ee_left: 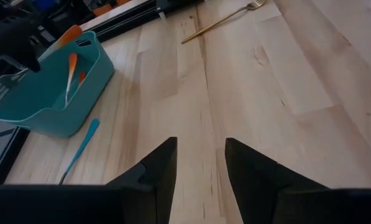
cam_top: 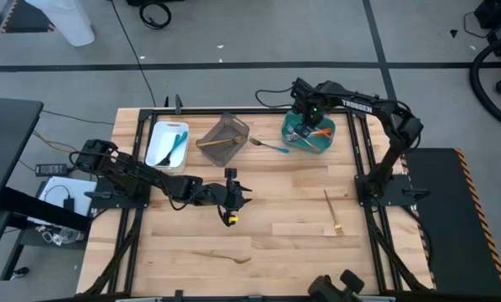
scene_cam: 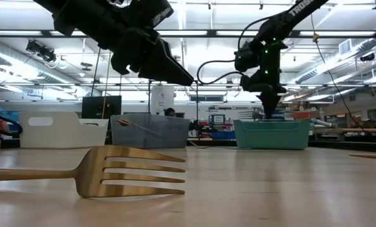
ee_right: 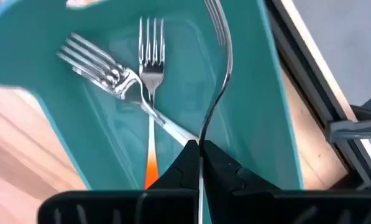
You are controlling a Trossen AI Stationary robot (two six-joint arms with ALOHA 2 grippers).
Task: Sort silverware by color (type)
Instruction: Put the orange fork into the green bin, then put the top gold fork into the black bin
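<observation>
The right gripper is positioned directly over the teal plastic bin at the far right of the wooden table, its fingers closed tight on the neck of a metal fork held about level over that bin. Two further metal forks with orange handles are seen crossed on the bin floor. A blue-handled fork lies on the table just beside the teal bin, between it and the grey-brown bin, in which a gold-coloured utensil rests. Blue-handled utensils are held in the white bin beside the grey-brown one. The left gripper is suspended above the table centre, well apart from the teal bin, fingers parted and empty. Two gold-coloured forks and remain loose on the table nearer the front edge.
</observation>
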